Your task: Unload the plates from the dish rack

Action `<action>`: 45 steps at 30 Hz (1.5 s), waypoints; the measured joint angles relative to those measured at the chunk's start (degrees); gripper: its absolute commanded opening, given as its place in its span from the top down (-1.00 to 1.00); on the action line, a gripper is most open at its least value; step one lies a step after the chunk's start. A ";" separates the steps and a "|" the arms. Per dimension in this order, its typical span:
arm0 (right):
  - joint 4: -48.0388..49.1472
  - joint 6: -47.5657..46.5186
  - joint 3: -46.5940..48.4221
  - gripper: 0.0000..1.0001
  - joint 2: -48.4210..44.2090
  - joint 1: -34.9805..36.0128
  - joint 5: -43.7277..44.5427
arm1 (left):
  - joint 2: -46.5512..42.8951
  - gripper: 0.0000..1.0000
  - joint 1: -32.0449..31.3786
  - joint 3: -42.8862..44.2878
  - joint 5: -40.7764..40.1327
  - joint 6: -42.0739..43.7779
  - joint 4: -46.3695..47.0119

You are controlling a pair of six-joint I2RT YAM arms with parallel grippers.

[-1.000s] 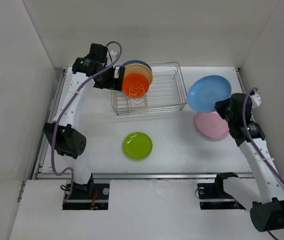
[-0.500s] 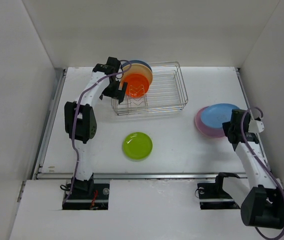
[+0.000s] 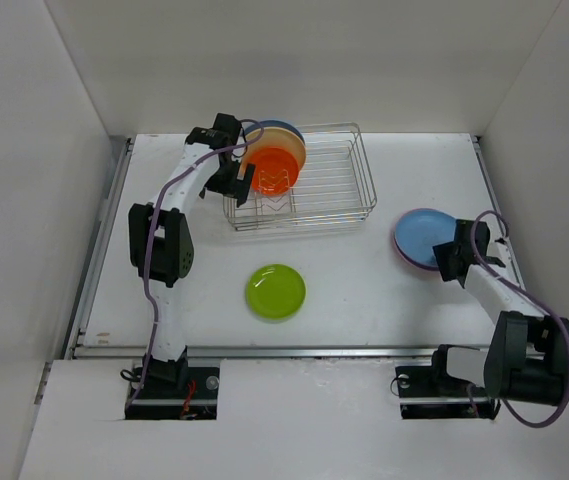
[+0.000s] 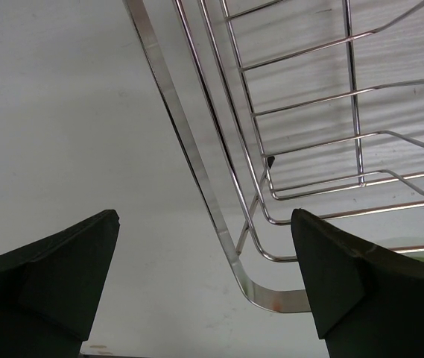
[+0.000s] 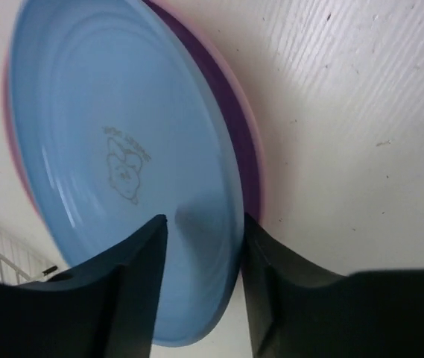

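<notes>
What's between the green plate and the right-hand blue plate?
Top view: bare white table separates the round lime green plastic plate from the round blue plastic plate.

Left arm (image 3: 164, 235): stretched toward the far left, wrist turned rightward.
Left gripper (image 3: 240, 178): jaws held spread wide.
Right arm (image 3: 499, 295): folded low at the near right.
Right gripper (image 3: 443, 257): pointed leftward, jaws held partly apart.
</notes>
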 measured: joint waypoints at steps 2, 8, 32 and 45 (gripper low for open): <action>-0.17 -0.46 0.00 -0.22 1.18 -0.07 -0.85 | 0.00 -1.00 0.00 0.00 0.04 0.11 -0.02; -1.38 -1.31 0.22 -0.85 -0.46 -0.11 -2.29 | 0.00 -1.00 0.00 0.00 0.61 0.57 0.02; -12.26 -4.55 1.20 -0.86 -15.96 -0.11 -7.48 | 0.02 -1.00 0.00 0.70 1.62 2.25 -0.11; 0.37 -11.61 7.28 -0.83 9.86 -0.09 -8.74 | -0.07 -0.41 -2.10 6.05 2.14 6.86 7.30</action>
